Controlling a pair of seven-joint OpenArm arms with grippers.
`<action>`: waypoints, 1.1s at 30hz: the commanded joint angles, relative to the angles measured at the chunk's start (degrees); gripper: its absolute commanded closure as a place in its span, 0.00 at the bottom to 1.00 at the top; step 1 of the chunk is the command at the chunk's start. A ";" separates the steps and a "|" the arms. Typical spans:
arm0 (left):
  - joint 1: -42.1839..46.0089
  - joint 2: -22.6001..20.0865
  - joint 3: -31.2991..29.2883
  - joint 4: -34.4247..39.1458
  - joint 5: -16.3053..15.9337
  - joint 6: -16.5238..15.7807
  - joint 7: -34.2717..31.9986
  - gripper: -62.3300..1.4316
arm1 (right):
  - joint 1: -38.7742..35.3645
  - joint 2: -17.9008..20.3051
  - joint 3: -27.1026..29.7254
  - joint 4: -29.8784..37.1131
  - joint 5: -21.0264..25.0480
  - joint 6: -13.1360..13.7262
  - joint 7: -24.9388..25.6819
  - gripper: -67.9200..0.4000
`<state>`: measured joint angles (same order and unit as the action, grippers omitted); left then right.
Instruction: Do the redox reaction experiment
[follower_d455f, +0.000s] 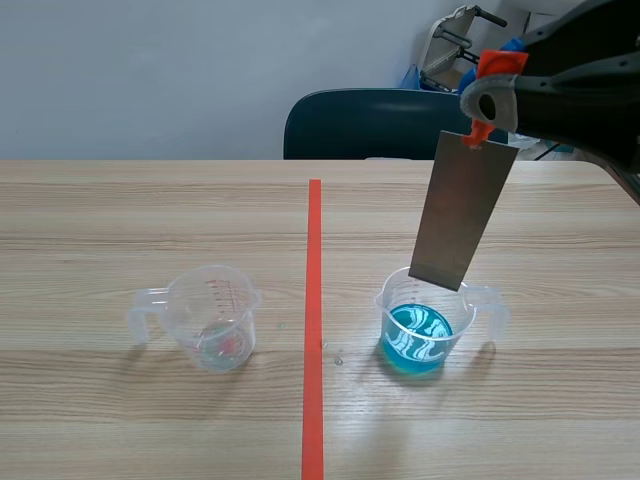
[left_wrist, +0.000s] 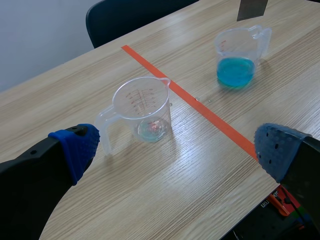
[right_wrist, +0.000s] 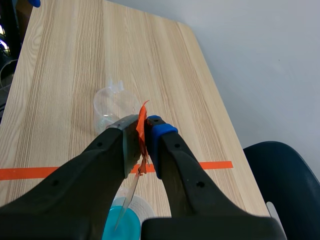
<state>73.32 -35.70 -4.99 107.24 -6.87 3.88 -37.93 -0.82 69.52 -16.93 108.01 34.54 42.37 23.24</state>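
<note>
A grey metal strip (follower_d455f: 462, 212) with an orange tab at its top hangs from my right gripper (follower_d455f: 490, 88), which is shut on the tab. Its lower end hovers just over the rim of a clear beaker (follower_d455f: 428, 322) holding blue liquid. In the right wrist view the strip (right_wrist: 131, 192) shows edge-on below the gripper (right_wrist: 142, 131), above the blue beaker (right_wrist: 122, 220). A second clear beaker (follower_d455f: 212, 318) with a trace of nearly clear liquid stands left of the tape line. My left gripper (left_wrist: 175, 145) is open above the table, with that beaker (left_wrist: 142, 107) just ahead of it.
An orange-red tape line (follower_d455f: 314, 320) splits the wooden table between the two beakers. A dark blue chair (follower_d455f: 375, 125) stands behind the far table edge. Equipment sits at the back right corner.
</note>
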 joint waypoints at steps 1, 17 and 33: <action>-0.17 0.44 0.42 0.46 0.04 -0.13 -0.74 0.00 | 0.94 0.31 0.90 0.26 1.09 0.35 0.66 0.99; -0.17 0.44 0.42 0.46 0.04 -0.13 -0.74 0.00 | 0.92 0.31 0.90 0.26 1.11 0.35 0.66 0.99; -0.17 0.44 0.42 0.46 0.00 -0.09 -0.74 0.00 | 0.96 0.31 0.90 0.26 1.77 0.35 0.20 0.99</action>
<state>73.32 -35.70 -4.99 107.24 -6.90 3.88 -37.93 -0.82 69.52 -16.93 108.01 35.40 42.37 22.79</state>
